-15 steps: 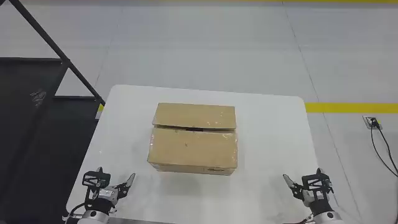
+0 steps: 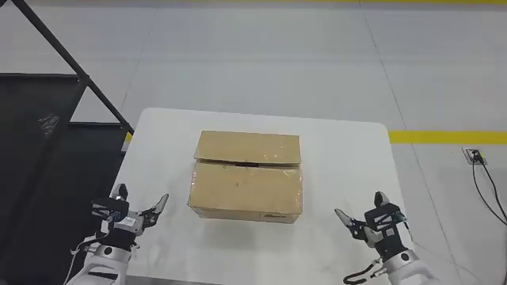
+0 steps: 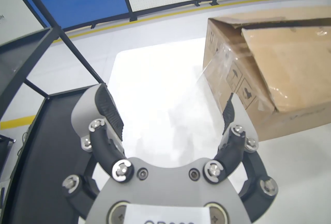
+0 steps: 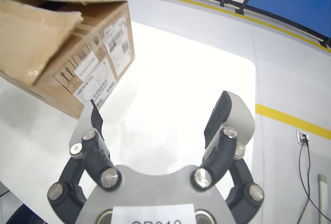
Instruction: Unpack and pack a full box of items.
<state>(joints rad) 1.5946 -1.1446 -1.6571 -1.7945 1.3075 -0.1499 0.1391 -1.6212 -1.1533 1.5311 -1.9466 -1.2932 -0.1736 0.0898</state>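
The cardboard box (image 2: 246, 176) sits centred on the table (image 2: 348, 146), flaps apparently just ajar. The left gripper (image 2: 142, 198) at its 8 o'clock and the right gripper (image 2: 358, 207) at 4 o'clock are spread wide, holding nothing.

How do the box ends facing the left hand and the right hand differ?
Left-hand end: bare of labels, printed symbols only; right-hand end: several white labels. Loose clear tape sticks out from the left-hand end, none visibly from the right-hand end. Both are brown cardboard.
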